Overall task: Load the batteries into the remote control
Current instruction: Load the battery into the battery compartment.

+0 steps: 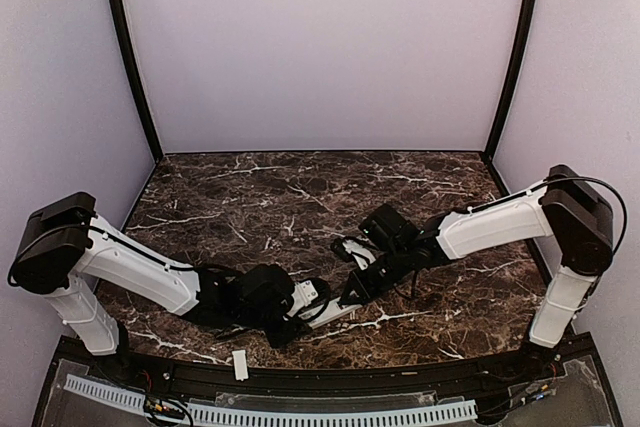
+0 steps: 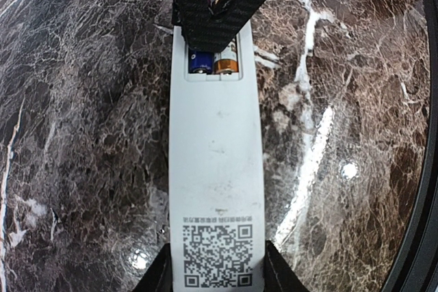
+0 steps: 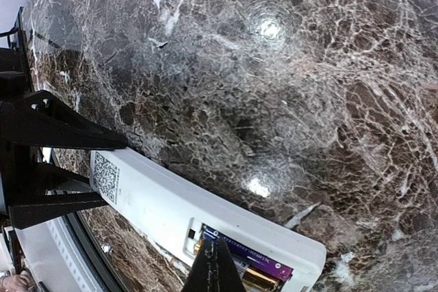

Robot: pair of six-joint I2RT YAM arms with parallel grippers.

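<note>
The remote control (image 2: 215, 162) lies face down on the marble, a QR code on its near end. My left gripper (image 2: 217, 275) is shut on that end, one black finger on each long side. At the far end the battery bay is uncovered, and two batteries (image 2: 213, 61) lie in it side by side, one blue-purple and one gold. My right gripper (image 3: 216, 264) is shut, its joined tips resting on the batteries (image 3: 263, 264) in the bay. In the top view both grippers meet over the remote control (image 1: 338, 313) near the table's front middle.
A short flat white strip (image 1: 240, 364) lies on the dark front ledge, near the left arm's base. The dark marble table (image 1: 300, 197) stretches back to the pale walls. My left gripper's fingers (image 3: 55, 135) show at the left of the right wrist view.
</note>
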